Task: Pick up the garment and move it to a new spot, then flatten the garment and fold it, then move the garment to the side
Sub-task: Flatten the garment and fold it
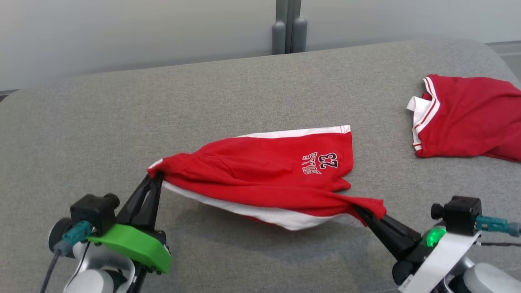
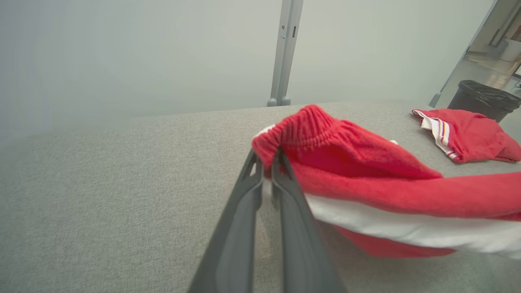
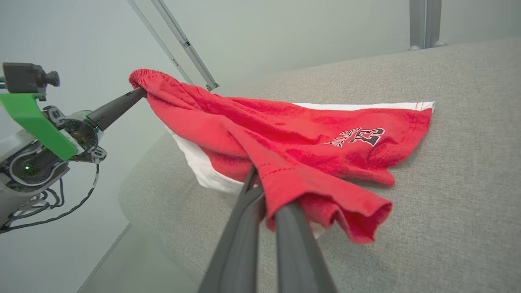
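The garment (image 1: 264,171) is a pair of red shorts with white side stripes and a "23" print, stretched between my two grippers above the grey table (image 1: 122,114). Its far edge rests on the table while the near edge hangs lifted. My left gripper (image 1: 155,176) is shut on the elastic waistband corner (image 2: 285,130) at the left end. My right gripper (image 1: 363,211) is shut on a bunched red leg hem (image 3: 325,199) at the right end. In the right wrist view the left gripper (image 3: 138,92) shows pinching the waistband, and the shorts (image 3: 285,138) sag between.
A second red garment with white trim (image 1: 468,118) lies at the table's right edge, also visible as a red garment (image 2: 468,134) in the left wrist view. A black bin (image 2: 484,97) stands beyond the table. A grey post (image 1: 289,26) rises behind the far edge.
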